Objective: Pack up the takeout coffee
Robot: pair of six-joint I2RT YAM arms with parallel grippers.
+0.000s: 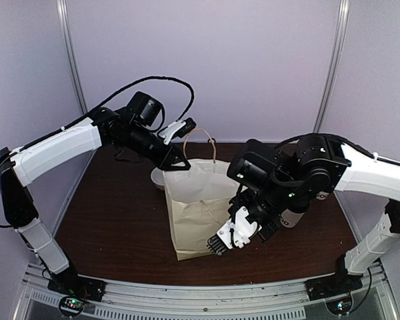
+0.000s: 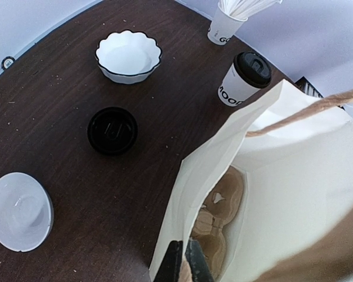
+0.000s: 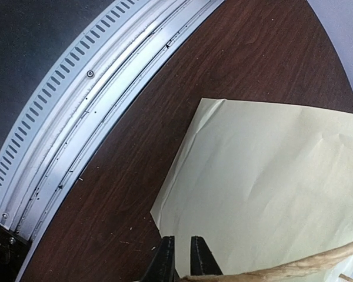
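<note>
While the left arm holds the paper bag [image 1: 197, 213] open, the takeout coffee [image 2: 245, 79] sits lidded on the table [image 2: 59, 117] outside it, about 12 o'clock of the mouth from the left wrist. Left gripper [image 2: 184, 249], reaching in from 9, is pinched on the rim. Right gripper [image 3: 181, 247], wrist bent down, stands a little open at the twine handle [image 3: 294, 267]. Next, I reckon, one lets go and fetches the cup.

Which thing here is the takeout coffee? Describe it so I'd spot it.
Find the big paper bag on the dark table. Just beyond its open rim stands a small white paper cup with dark lettering. Unlike the similar cup behind, stuffed with white sticks, it wears a black lid.
</note>
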